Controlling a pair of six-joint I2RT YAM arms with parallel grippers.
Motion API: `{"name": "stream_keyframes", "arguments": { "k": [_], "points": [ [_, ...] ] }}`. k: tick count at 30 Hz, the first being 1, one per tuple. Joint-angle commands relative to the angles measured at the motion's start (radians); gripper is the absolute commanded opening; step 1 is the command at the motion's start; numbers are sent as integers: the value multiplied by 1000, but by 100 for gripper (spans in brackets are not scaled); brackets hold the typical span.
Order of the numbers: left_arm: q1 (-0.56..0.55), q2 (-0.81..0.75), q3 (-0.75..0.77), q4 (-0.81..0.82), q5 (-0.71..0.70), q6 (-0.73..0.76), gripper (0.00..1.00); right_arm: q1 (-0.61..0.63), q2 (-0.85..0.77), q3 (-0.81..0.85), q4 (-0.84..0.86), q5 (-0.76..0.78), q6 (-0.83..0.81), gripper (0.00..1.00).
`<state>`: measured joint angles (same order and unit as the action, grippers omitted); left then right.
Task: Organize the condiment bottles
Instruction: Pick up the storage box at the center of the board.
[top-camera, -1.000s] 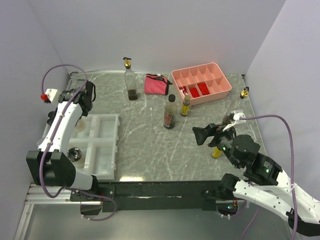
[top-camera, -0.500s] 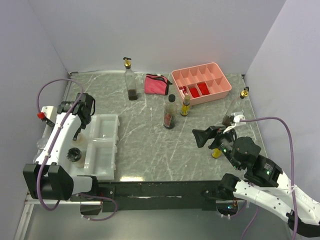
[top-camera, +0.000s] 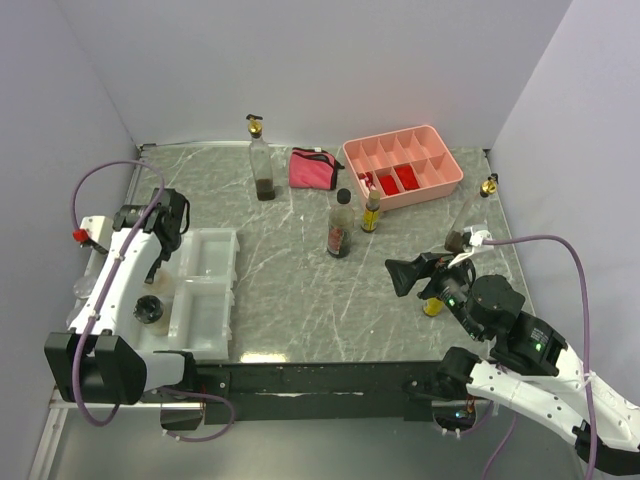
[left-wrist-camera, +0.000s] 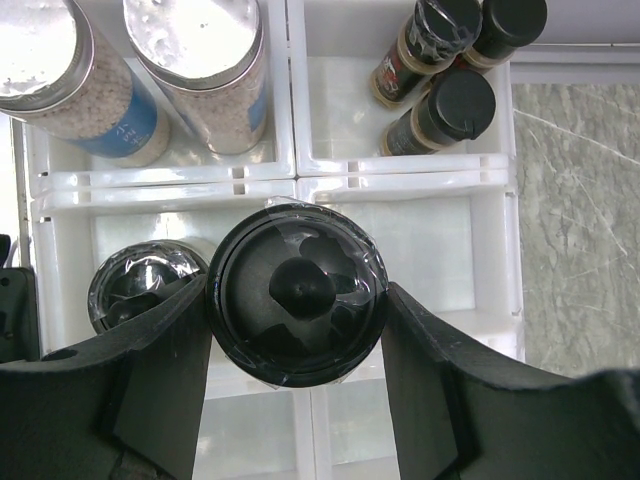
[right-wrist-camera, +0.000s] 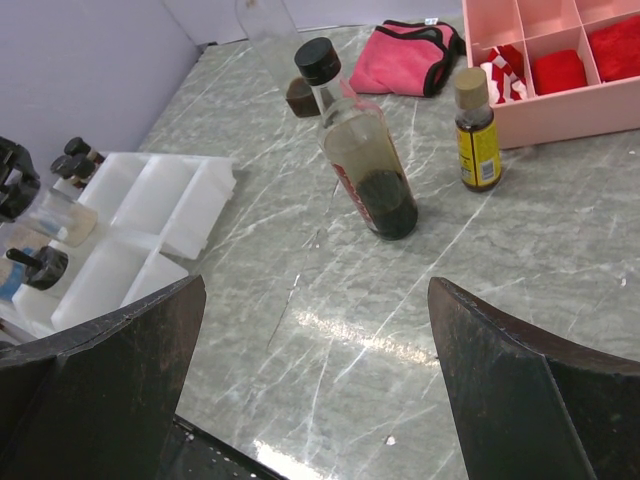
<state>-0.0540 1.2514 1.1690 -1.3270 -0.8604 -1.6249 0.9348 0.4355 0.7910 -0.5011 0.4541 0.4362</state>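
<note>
Nearest me, the right gripper (right-wrist-camera: 318, 290) hung wide open and empty, with a small yellow bottle (top-camera: 433, 304) just beside it. Further left, the left gripper (left-wrist-camera: 297, 300) was clamped on a black-lidded jar (left-wrist-camera: 300, 265) above the white tray (left-wrist-camera: 400, 185), which already held silver-lidded jars (left-wrist-camera: 200, 70) and spice jars (left-wrist-camera: 450, 105). I judged the job roughly half done: the black-capped bottle (top-camera: 340, 225), the yellow-labelled bottle (top-camera: 371, 212) and, farthest, the gold-topped bottle (top-camera: 261, 165) stood unsorted (labels red and yellow, none legible).

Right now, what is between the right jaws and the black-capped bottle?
Only bare marble table before the black-capped bottle, shown in the right wrist view.
</note>
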Motion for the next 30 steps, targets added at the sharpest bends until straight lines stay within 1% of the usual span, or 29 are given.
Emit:
{"name": "stream_keyframes", "arguments": {
  "k": [1,5,12,18,22,30],
  "points": [
    [-1,-29,41,-41,-15,19,1,-5,-1,7,39,8,-13,100],
    [0,-38,61,-43,-55,57,1,-5,2,4,50,-5,-22,100],
    [-1,-47,34,-43,-19,83,1,-5,3,-3,61,-5,-22,100],
    [-1,-73,3,-43,-42,108,1,-5,-1,-4,52,-6,-27,100],
    [0,-93,-31,-43,-37,91,1,-5,-1,8,41,-9,-30,100],
    [0,-66,-61,-41,-48,50,1,-5,-18,11,36,-18,-16,100]
  ]
}}
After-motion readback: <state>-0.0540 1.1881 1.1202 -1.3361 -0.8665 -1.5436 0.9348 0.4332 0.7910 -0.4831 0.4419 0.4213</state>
